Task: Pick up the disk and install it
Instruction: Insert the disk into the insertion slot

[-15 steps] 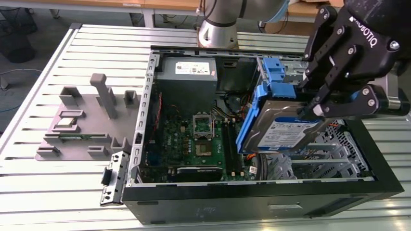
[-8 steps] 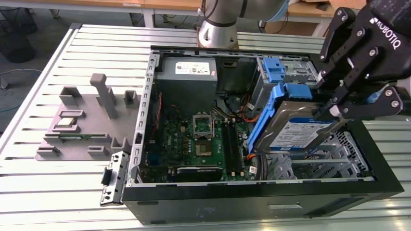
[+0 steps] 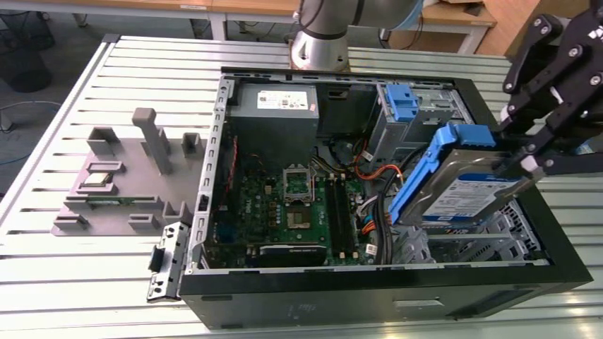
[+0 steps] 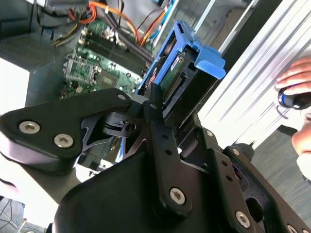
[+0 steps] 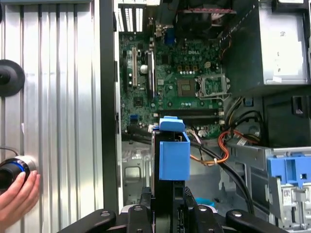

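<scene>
Black metal claw (image 3: 524, 161): upper links cut off by exterior view's right edge. Flat silver disk in blue plastic bracket (image 3: 464, 191): one end covered by claw fingers; in both wrist views, held end hidden behind claw body. Person's hand (image 5: 17, 201) cut off at picture edge; dark round blue-ringed object (image 5: 7, 172) at its fingertips unidentifiable.

The disk (image 3: 464, 189) — a silver drive with a white-and-blue label, framed by a blue plastic bracket — is held tilted in the gripper (image 3: 526, 164), off any surface. It hangs over the open computer case (image 3: 377, 289), at the exterior view's right.
</scene>
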Robot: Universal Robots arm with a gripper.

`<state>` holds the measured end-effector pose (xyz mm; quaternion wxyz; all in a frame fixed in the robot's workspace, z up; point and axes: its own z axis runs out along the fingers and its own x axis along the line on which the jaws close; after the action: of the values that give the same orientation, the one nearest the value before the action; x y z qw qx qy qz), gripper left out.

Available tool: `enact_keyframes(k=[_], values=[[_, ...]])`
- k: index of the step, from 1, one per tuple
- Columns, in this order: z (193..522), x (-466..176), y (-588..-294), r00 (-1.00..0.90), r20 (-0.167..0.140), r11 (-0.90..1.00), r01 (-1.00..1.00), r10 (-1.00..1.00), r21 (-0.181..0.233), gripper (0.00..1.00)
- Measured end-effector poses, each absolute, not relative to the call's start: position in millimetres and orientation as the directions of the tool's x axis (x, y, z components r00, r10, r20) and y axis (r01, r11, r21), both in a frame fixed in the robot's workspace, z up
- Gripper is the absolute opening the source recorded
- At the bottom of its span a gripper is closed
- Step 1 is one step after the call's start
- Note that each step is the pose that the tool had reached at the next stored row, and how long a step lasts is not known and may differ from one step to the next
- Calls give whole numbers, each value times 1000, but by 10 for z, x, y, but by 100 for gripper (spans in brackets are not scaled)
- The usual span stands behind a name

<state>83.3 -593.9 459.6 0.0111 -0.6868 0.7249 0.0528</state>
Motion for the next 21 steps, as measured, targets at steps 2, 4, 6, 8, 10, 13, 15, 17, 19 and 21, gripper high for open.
enact_keyframes(k=[2,4,6,8,10,13,15,17,19,21], values=[[4595,921,-5940,-57,-89,51,-997,-994,62,35],[4593,1005,-5939,-57,-89,51,-997,-994,62,35],[4590,1083,-5940,-57,-89,51,-997,-994,62,35],[4586,1153,-5939,-57,-89,51,-997,-994,63,35],[4580,1219,-5939,-57,-88,51,-997,-994,64,35],[4554,1281,-5939,-57,-88,51,-997,-994,65,35],[4528,1299,-5939,-57,-88,51,-997,-994,65,35],[4518,1301,-5939,-57,-88,51,-997,-994,65,35],[4510,1301,-5939,-57,-88,51,-997,-994,65,35],[4503,1302,-5939,-53,-88,47,-997,-995,65,35]])
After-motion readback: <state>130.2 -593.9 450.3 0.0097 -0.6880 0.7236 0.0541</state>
